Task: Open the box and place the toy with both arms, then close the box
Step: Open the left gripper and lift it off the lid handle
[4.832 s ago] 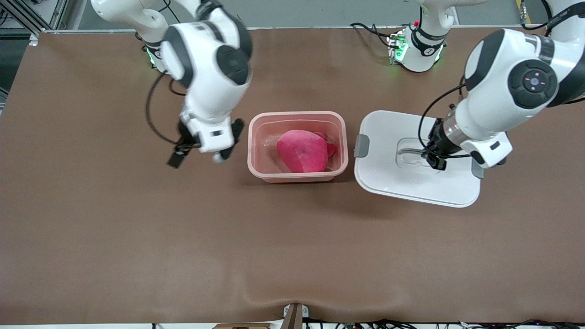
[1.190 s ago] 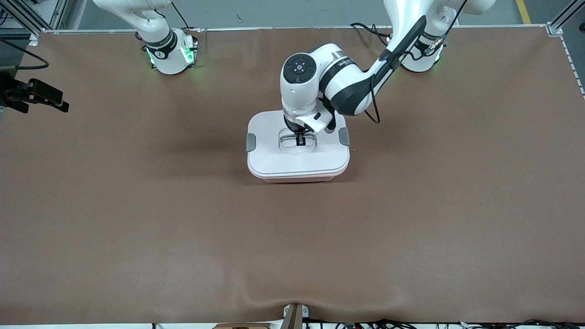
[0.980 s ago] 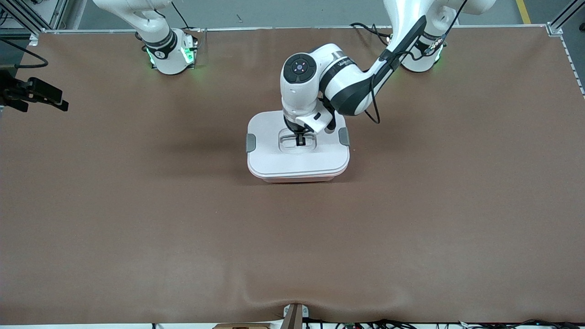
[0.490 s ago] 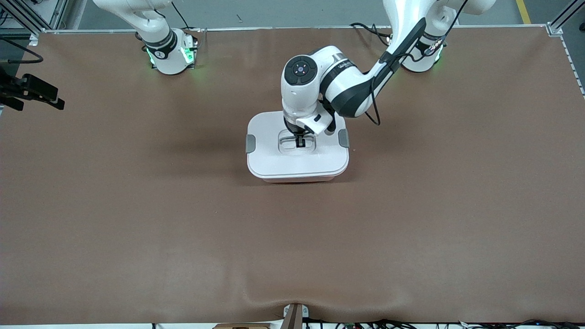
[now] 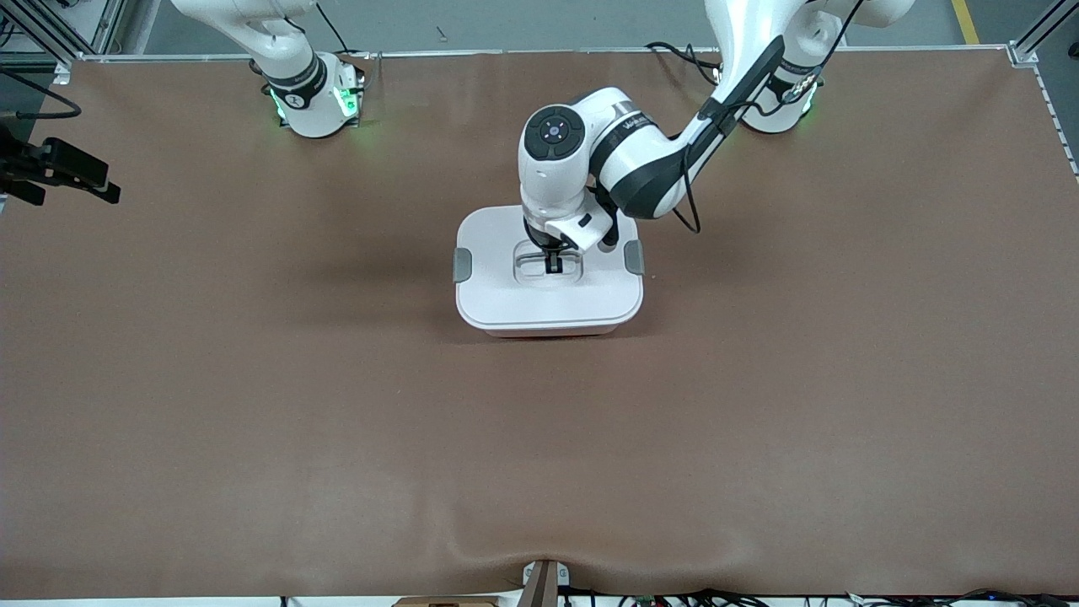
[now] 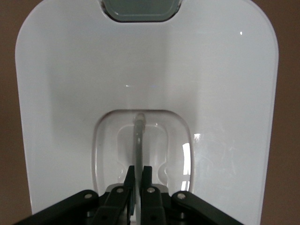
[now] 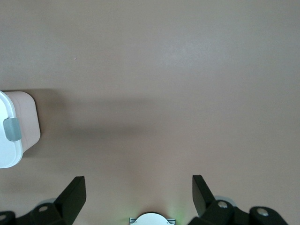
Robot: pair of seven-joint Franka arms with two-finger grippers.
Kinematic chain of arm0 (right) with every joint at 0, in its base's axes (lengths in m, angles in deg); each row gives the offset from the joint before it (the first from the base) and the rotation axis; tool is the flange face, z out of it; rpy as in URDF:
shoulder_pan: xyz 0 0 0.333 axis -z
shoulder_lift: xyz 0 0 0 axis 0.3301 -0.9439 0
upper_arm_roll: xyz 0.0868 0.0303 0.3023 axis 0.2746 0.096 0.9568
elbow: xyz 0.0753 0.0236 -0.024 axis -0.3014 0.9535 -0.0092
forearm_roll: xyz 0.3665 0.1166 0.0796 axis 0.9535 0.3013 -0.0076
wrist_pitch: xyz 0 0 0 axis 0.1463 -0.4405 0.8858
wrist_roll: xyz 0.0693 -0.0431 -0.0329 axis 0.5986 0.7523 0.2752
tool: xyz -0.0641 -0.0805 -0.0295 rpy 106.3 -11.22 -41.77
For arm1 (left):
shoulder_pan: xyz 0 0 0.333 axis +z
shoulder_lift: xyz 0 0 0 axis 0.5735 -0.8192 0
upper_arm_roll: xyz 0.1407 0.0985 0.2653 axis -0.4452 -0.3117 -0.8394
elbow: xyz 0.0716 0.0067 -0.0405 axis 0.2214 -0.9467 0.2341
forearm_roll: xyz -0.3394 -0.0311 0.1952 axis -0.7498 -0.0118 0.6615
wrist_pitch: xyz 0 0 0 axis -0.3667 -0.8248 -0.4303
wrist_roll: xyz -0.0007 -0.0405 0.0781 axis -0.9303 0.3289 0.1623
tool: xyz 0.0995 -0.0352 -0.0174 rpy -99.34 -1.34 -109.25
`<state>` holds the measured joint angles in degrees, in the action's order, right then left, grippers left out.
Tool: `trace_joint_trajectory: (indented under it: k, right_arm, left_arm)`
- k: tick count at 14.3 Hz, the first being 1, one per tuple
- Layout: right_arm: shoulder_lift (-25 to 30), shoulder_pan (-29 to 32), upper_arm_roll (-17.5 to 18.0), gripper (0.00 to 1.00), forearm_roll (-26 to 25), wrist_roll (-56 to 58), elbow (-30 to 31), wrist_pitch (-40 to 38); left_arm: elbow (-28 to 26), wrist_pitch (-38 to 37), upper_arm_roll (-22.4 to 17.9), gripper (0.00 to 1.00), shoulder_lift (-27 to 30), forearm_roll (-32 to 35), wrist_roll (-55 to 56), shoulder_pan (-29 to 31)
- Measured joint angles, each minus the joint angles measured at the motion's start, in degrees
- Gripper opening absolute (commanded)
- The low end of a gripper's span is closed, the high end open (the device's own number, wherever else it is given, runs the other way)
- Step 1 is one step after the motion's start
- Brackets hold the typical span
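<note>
The box [image 5: 506, 295] stands closed at the table's middle, its white lid on the pale pink base [image 5: 548, 332]. A grey latch shows at each end [image 5: 462, 265] [image 5: 634, 257]. My left gripper [image 5: 553, 263] is down in the lid's recessed centre. In the left wrist view the gripper [image 6: 138, 169] is shut on the thin handle [image 6: 138, 136]. The toy is hidden inside the box. My right gripper [image 5: 67, 177] waits high over the right arm's end of the table. In the right wrist view it [image 7: 139, 185] is open and empty, with the box [image 7: 11, 136] at the edge.
The brown table [image 5: 759, 405] is bare around the box. The right arm's base [image 5: 312, 97] and the left arm's base [image 5: 775, 93] stand along the edge farthest from the front camera.
The lid, earlier beside the open box with the toy in it, now sits on the box. In the last second it settled lower. The right arm drew back to the table's end.
</note>
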<state>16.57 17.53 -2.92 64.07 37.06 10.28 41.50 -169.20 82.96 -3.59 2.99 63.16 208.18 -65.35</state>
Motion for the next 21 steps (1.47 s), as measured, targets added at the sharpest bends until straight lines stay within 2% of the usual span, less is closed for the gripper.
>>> trace_joint_trajectory:
  k: [4, 5, 7, 8, 17, 21]
  right_arm:
    - [-0.01, -0.02, 0.21, 1.00, 0.42, 0.00, 0.00, -0.01]
    - [-0.01, -0.03, 0.25, 1.00, 0.57, 0.00, 0.00, -0.01]
    - [-0.01, -0.02, 0.25, 1.00, 0.77, 0.00, 0.00, -0.01]
    - [-0.02, -0.02, 0.21, 1.00, 0.78, 0.00, 0.00, -0.01]
    - [-0.38, 0.18, -0.37, 1.00, 1.37, -0.05, 0.08, 1.23]
    - [-0.46, 1.87, -0.67, 1.00, 2.59, -0.64, 0.19, 1.95]
  left_arm:
    - [-0.03, 0.00, 0.01, 0.00, 0.00, 0.00, -1.39, -0.01]
    - [-0.03, -0.01, 0.01, 0.14, 0.00, 0.00, -1.39, -0.01]
    - [-0.04, -0.05, 0.05, 0.83, -0.04, 0.01, -1.47, -0.04]
    - [-0.06, -0.10, 0.07, 1.00, -0.10, 0.01, -1.47, -0.07]
    - [3.83, -6.06, -0.12, 1.00, 2.34, 0.95, -8.31, 1.13]
    - [4.94, -9.80, -0.30, 1.00, 6.02, 0.97, -18.82, 5.15]
